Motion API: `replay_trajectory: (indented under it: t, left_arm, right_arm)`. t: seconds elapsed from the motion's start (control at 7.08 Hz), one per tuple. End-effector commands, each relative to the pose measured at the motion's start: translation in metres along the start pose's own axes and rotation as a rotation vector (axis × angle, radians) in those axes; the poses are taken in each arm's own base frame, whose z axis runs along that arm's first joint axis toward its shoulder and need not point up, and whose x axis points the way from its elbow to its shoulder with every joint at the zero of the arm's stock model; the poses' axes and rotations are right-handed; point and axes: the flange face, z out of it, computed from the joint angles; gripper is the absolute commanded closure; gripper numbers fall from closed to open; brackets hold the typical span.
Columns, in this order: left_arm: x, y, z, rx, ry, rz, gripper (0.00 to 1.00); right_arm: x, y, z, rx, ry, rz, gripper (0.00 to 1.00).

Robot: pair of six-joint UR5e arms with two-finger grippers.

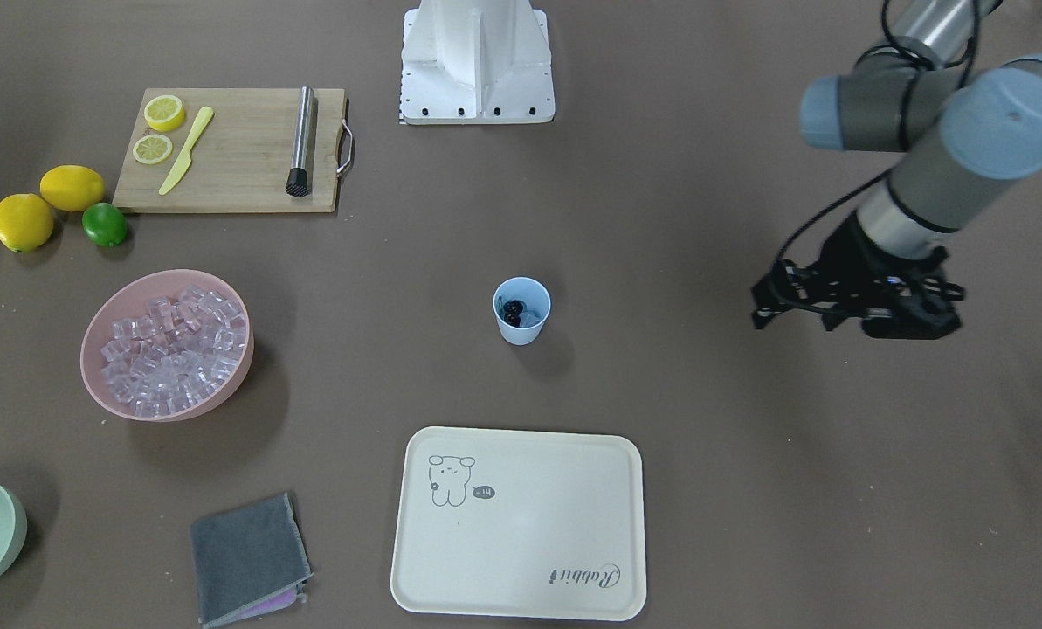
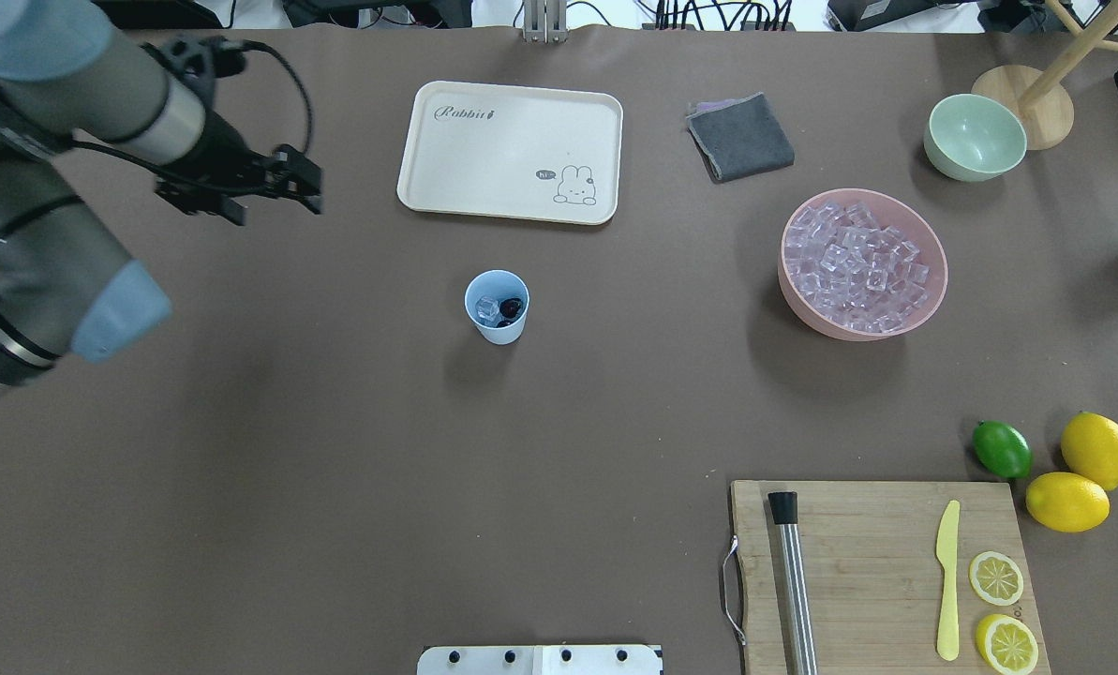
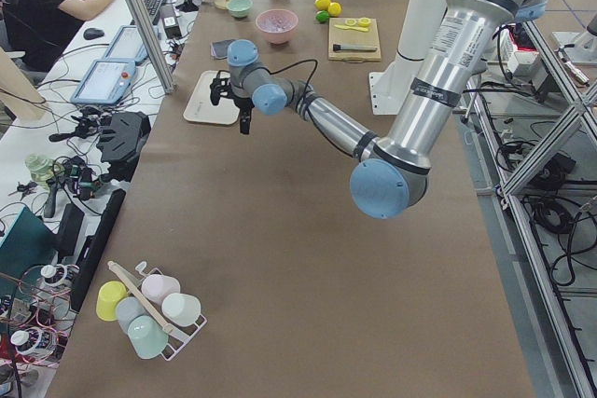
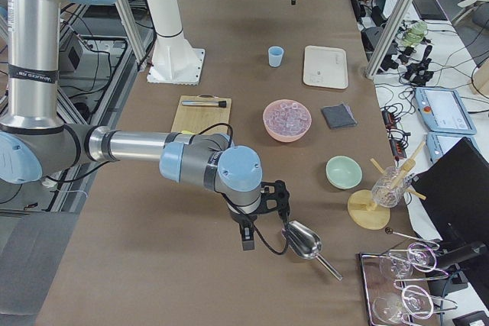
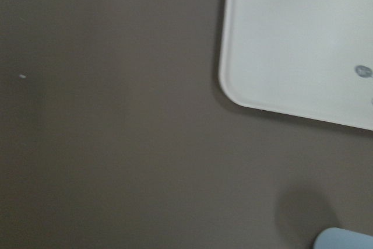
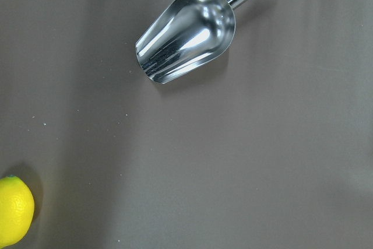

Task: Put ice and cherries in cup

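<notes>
Ice (image 2: 487, 307) and cherries (image 2: 513, 306) already sit in the cup (image 2: 500, 336), which stands at the middle of the table (image 2: 334, 469). We judge the cubes hard and slick, better scooped than pinched. The cherries look soft, best lifted by the stem, and the cup light and tippy. Our left gripper (image 2: 275, 212) hangs spread and empty, well apart. The right gripper (image 4: 263, 219) is open and empty. Its wrist view shows the scoop (image 6: 186, 33) lying empty.

Items counted on the surface
Two lemons (image 2: 1098, 450), two lemon slices (image 2: 996, 577), one lime (image 2: 1002, 449), two bowls (image 2: 976, 141), one cup (image 2: 500, 335) and one tray (image 2: 510, 150) are seen.
</notes>
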Motion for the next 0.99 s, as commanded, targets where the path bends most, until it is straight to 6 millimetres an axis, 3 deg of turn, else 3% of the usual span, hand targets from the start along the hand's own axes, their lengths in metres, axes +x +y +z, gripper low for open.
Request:
replay_trajectory:
  t: [0.0,0.14,0.42,0.56,0.71,0.85]
  left_arm:
    - [-0.163,0.024,-0.033,-0.035,-0.016,0.06,0.02]
    - [-0.218,0.045,-0.044,-0.034,-0.036,0.083,0.02]
    - [-0.31,0.071,-0.074,-0.017,-0.058,0.182,0.02]
    - [-0.354,0.076,-0.083,-0.01,-0.04,0.16,0.02]
    - [-0.378,0.095,-0.078,-0.03,-0.039,0.139,0.02]
    - [-0.4,0.101,-0.089,-0.008,-0.038,0.115,0.02]
  right_arm:
    - [-0.001,0.0,-0.001,0.003,-0.006,0.001,0.0]
    - [0.0,0.0,0.0,0.0,-0.005,0.004,0.0]
    - [-0.001,0.0,-0.001,0.003,-0.007,0.005,0.0]
    - [-0.001,0.0,-0.001,0.003,-0.007,0.007,0.0]
    - [-0.001,0.0,0.001,0.001,-0.008,0.008,0.0]
    - [-0.002,-0.002,0.0,0.001,-0.008,0.006,0.0]
